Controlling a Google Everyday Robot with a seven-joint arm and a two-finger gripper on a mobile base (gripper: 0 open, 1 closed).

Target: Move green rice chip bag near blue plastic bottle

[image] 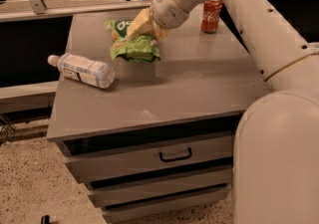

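The green rice chip bag (132, 43) hangs crumpled just above the grey cabinet top (189, 83), towards its back middle. My gripper (141, 25) is shut on the bag's upper part, its pale fingers pressed into the crinkled foil. The blue plastic bottle (82, 69) lies on its side near the left edge of the top, white cap pointing left. The bag is a short way to the right of and behind the bottle, apart from it.
A red soda can (211, 14) stands upright at the back right of the top. My white arm (249, 24) runs across the right side. Drawers (174, 156) are below the front edge. Speckled floor (30, 188) lies to the left.
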